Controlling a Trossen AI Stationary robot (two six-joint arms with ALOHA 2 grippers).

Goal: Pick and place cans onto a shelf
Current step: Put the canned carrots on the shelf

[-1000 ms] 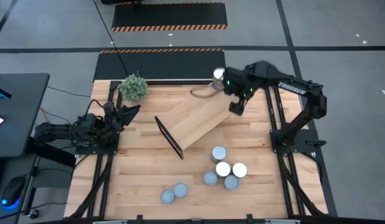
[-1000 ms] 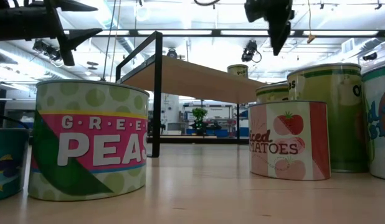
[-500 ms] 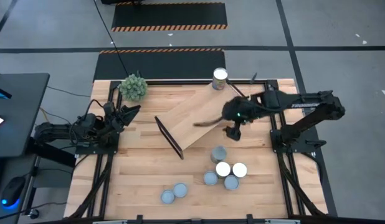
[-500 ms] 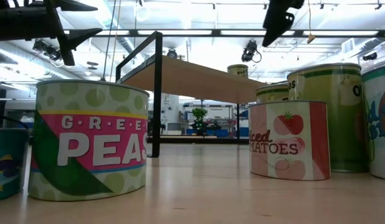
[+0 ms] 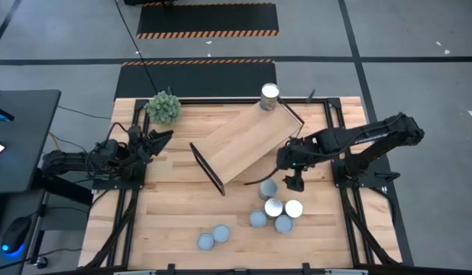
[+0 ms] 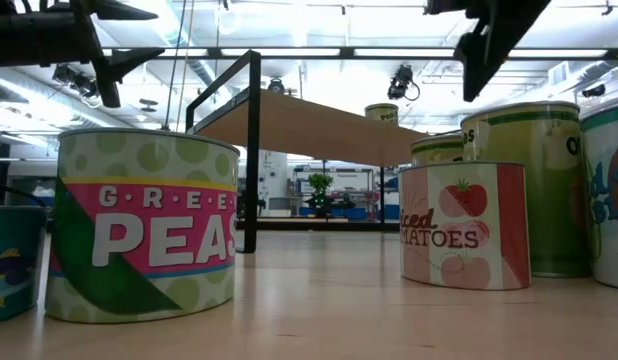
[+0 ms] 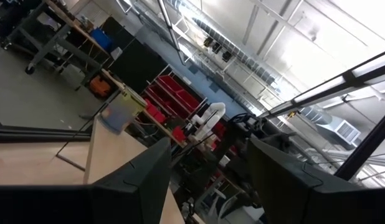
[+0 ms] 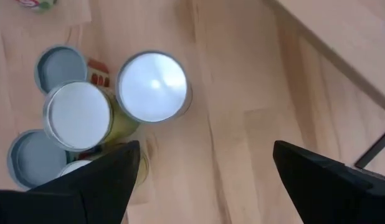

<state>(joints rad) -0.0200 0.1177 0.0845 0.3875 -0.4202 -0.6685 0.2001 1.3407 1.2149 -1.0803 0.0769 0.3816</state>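
The light-wood shelf stands slantwise on the table on black end frames. One can stands on its far right end. Several cans stand in a cluster on the tabletop near the shelf, and two more sit by the near edge. My right gripper hangs open above the table, just beside the cluster's far right. In the right wrist view the cluster lies off to one side of its open fingers. My left gripper waits open at the table's left, pointing slightly upward.
A green plant ball sits at the far left corner. In the low view a green peas can and a tomatoes can stand close to the camera. Bare tabletop lies between the shelf and the near-left cans.
My right gripper has swung from beside the can on the shelf's far end toward the table's near edge and sunk lower, tipping more downward, staying open. It now hangs by the can cluster. The can on the shelf has stayed upright in place.
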